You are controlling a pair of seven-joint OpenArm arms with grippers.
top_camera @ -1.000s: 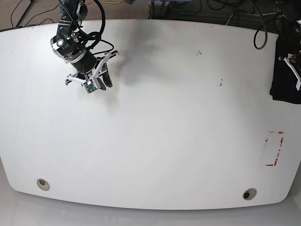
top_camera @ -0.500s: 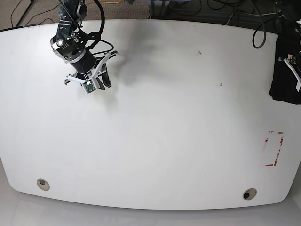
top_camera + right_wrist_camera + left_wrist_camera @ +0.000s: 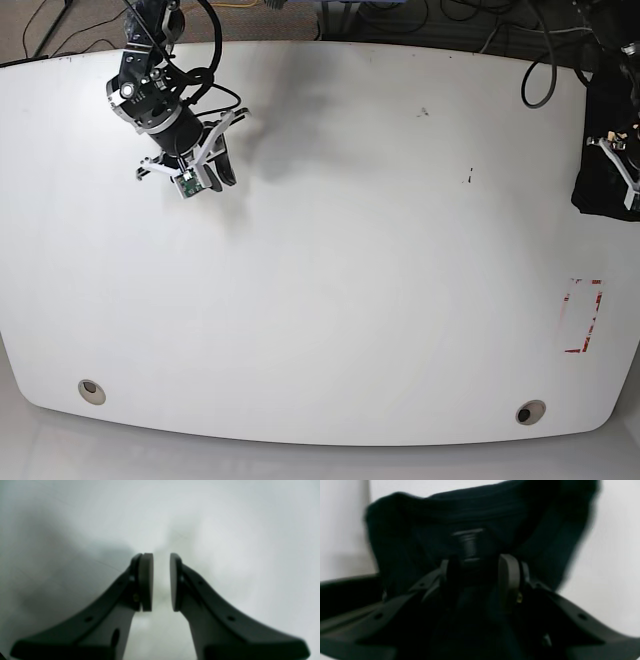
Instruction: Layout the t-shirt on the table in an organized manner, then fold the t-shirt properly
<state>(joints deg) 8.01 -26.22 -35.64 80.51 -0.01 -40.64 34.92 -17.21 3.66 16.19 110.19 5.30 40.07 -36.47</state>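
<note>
The left wrist view shows what the base view barely catches: the left gripper is part open and empty above the black t-shirt, the dark cloth rising in a hump ahead of its fingers and hiding most of the white table there. In the base view the t-shirt is only a dark mass at the table's far right edge, cut off by the frame, with the left gripper above it.

The right wrist view shows the right gripper grasping nothing, its pads nearly closed with a narrow gap and bare table beneath. The base view places the right gripper above the table's far left part, its arm reaching in from the far edge and angled down.

Near the table's right edge is a red-outlined rectangle; two round holes sit along its near edge, and cables hang beyond its far edge.
</note>
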